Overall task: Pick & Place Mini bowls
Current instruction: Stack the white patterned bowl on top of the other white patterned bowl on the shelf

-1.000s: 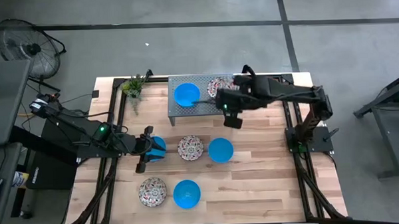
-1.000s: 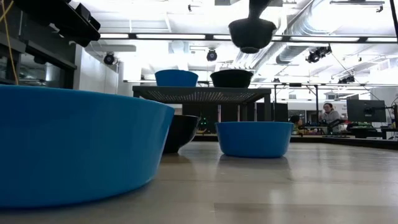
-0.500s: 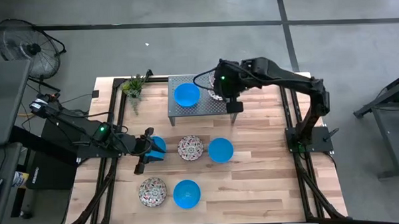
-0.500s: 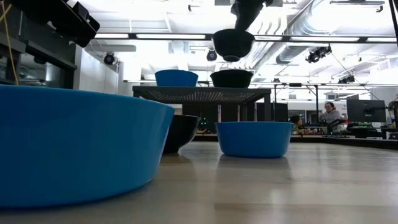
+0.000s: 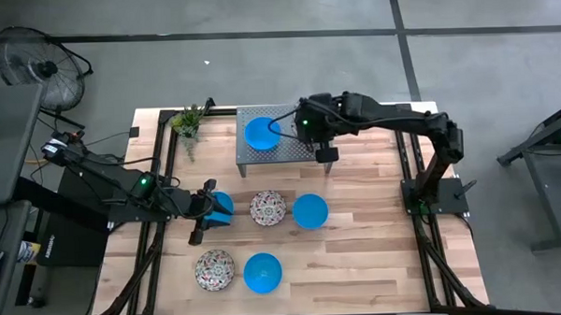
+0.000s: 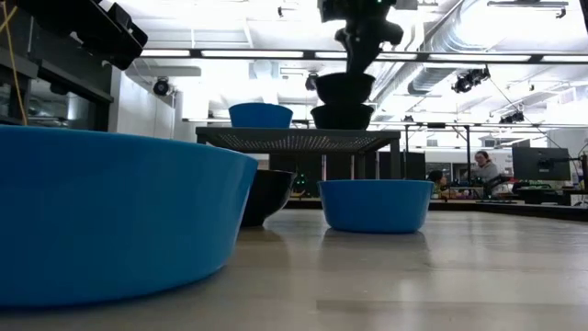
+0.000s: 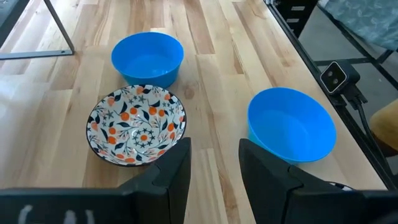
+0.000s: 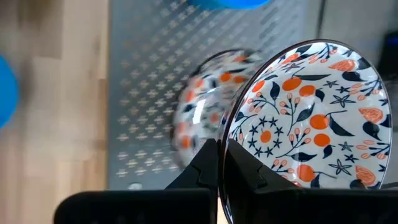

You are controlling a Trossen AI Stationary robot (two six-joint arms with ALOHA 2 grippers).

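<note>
My right gripper point(image 5: 305, 129) hangs over the grey perforated platform point(image 5: 294, 152) at the back of the table, shut on a floral mini bowl point(image 8: 311, 118). That bowl point(image 6: 344, 87) is right above a second floral bowl point(image 6: 342, 117) standing on the platform; whether they touch I cannot tell. A blue bowl point(image 5: 261, 133) stands beside them. My left gripper point(image 7: 214, 165) waits open at the table's left, above a partly covered blue bowl point(image 5: 223, 206). On the table rest a floral bowl point(image 5: 267, 207), a blue bowl point(image 5: 309, 211), another floral bowl point(image 5: 214, 269) and another blue bowl point(image 5: 262, 272). My right gripper pinches the floral bowl's rim point(image 8: 222, 146), one finger point(image 8: 245, 168) inside the bowl and the other outside against its wall. The fingers come slanting down from above. The bowl hangs about level, mouth up, over the bowl on the platform.
A small potted plant point(image 5: 188, 121) stands at the far left corner. The platform stands on legs above the table. Bare wood lies along the table's right side and front right point(image 5: 387, 257). A person point(image 6: 485, 170) sits far behind the table.
My right gripper has carried the floral bowl toward the table's far left and down, rolling its wrist, from near the platform's right front edge to just above the floral bowl on the platform. It has stayed shut on the rim.
</note>
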